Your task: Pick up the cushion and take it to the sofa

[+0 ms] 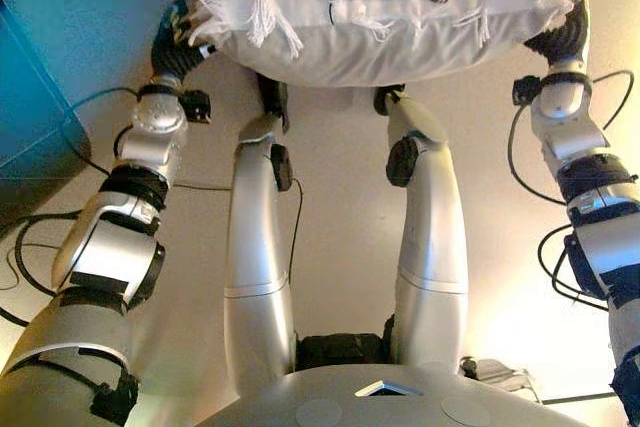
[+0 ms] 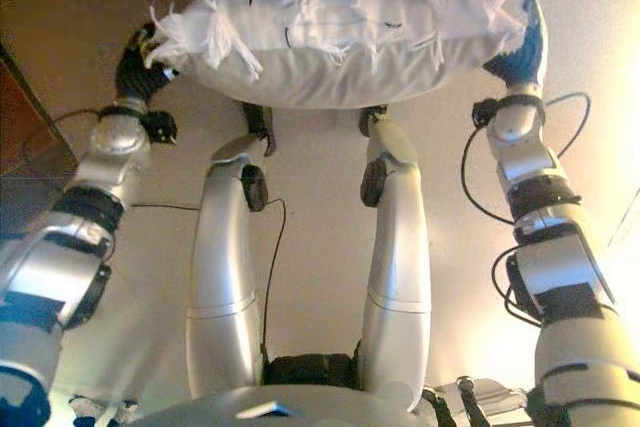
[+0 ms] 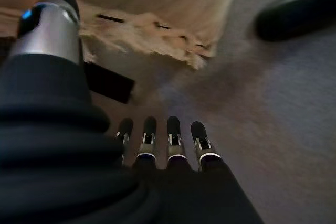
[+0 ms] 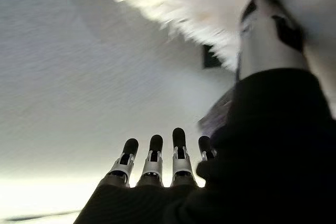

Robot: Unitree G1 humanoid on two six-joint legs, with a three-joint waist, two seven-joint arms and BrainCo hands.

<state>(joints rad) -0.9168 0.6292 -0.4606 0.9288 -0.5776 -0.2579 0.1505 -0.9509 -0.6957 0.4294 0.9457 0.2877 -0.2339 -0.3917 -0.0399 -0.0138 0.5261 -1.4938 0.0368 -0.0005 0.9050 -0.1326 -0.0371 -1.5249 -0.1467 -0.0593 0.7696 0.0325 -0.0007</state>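
Note:
A white cushion (image 1: 380,17) with fringed edges is between my two open hands. My left hand (image 1: 178,42) is beside its left end, and my right hand (image 1: 565,22) is beside its right end. In the left wrist view my hand (image 3: 105,145) has its fingers straight, with the thumb up beside the cushion's fringe (image 3: 152,35). In the right wrist view my hand (image 4: 210,145) also has straight fingers, with the thumb against the cushion (image 4: 210,3). Both hands show in the right eye view too, the left hand (image 2: 135,62) and the right hand (image 2: 520,47).
A teal piece of furniture (image 1: 40,77) stands at the far left. Beige carpet floor (image 1: 480,147) lies below the cushion.

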